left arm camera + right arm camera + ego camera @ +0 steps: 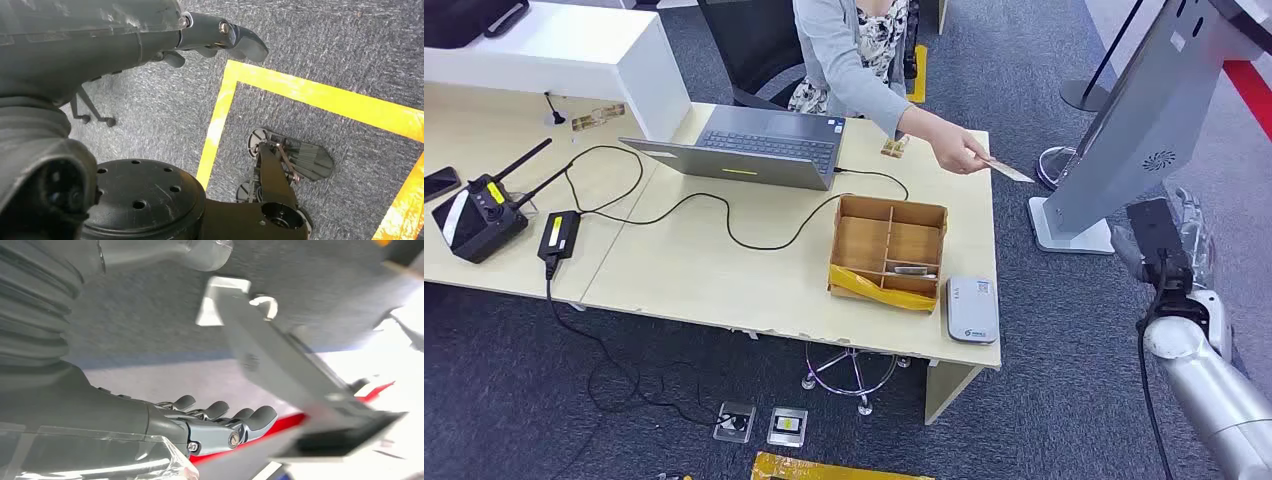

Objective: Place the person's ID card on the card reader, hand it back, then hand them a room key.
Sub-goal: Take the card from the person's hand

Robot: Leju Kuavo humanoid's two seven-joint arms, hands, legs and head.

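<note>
One ID card (1012, 172), one card reader (972, 309)

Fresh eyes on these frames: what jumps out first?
A person behind the desk holds a card out past its right end, toward the robot. The right hand is raised nearby, not yet touching it, fingers extended and empty. On the desk, a wooden divider box sits beside the white card reader.
</note>
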